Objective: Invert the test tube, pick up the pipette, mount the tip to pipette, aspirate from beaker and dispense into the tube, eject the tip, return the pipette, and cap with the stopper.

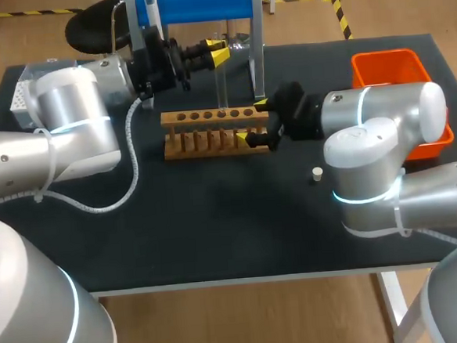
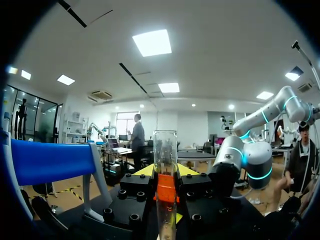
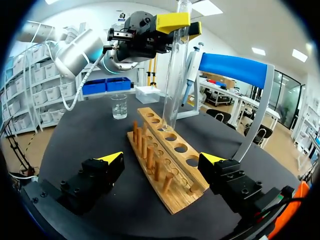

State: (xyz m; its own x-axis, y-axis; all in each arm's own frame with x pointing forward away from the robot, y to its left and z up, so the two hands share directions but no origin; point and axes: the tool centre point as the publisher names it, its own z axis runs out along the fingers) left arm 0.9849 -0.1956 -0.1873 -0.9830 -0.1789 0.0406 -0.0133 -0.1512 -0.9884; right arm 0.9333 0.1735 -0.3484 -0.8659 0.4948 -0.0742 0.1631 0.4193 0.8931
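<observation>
My left gripper (image 1: 214, 56) is shut on a clear glass test tube (image 1: 221, 89) and holds it upright over the wooden rack (image 1: 214, 132). From the right wrist view the test tube (image 3: 175, 70) hangs from the left gripper (image 3: 172, 22) with its lower end at a hole in the rack (image 3: 167, 160). In the left wrist view the tube (image 2: 165, 160) stands between my fingers. My right gripper (image 1: 256, 122) is open, its yellow tips on either side of the rack's right end. A glass beaker (image 3: 119, 106) stands beyond the rack. The pipette (image 3: 192, 67) hangs on the blue-topped stand (image 1: 201, 4). A small white stopper (image 1: 316, 174) lies near my right arm.
An orange bin (image 1: 390, 70) sits at the back right, partly behind my right arm. A pale tip box (image 1: 19, 96) stands at the back left. The left arm's cable (image 1: 130, 170) trails across the black table (image 1: 217, 235).
</observation>
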